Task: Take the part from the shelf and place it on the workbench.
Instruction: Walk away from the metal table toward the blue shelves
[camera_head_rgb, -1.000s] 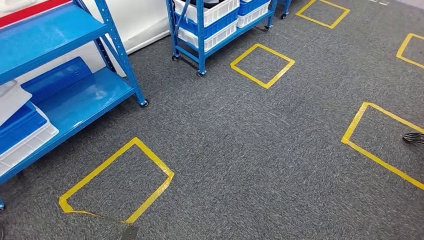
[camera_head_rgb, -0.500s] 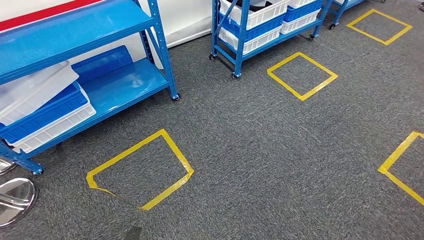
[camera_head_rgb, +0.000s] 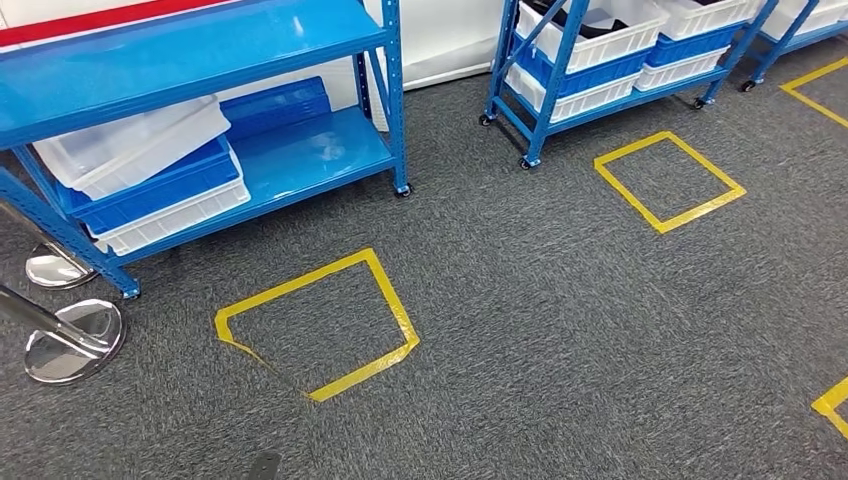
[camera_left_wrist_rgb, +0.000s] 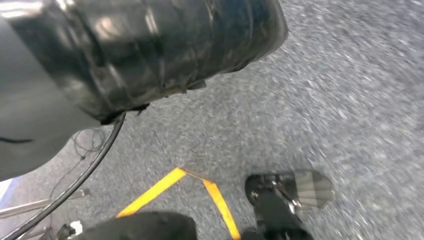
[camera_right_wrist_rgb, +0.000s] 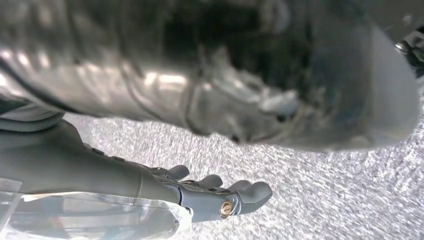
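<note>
Part, seemingly the clear plastic piece (camera_right_wrist_rgb: 90, 215), lies along the right hand (camera_right_wrist_rgb: 200, 195), whose fingers stretch out straight; whether it is held, I cannot tell. Left hand (camera_left_wrist_rgb: 150, 55) is blurred, state unclear. Two blue shelves (camera_head_rgb: 200, 50) stand on the carpet, with two taped squares (camera_head_rgb: 320, 325).

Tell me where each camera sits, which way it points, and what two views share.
Head view: high on the body, facing forward and down at grey carpet, blue shelves and a yellow tape square.
Left wrist view: at the left wrist, facing down at carpet and a yellow tape corner.
Right wrist view: behind the right robot hand, fingers stretched out, facing down at carpet.
Shared: head and left wrist views both catch yellow tape on carpet.
</note>
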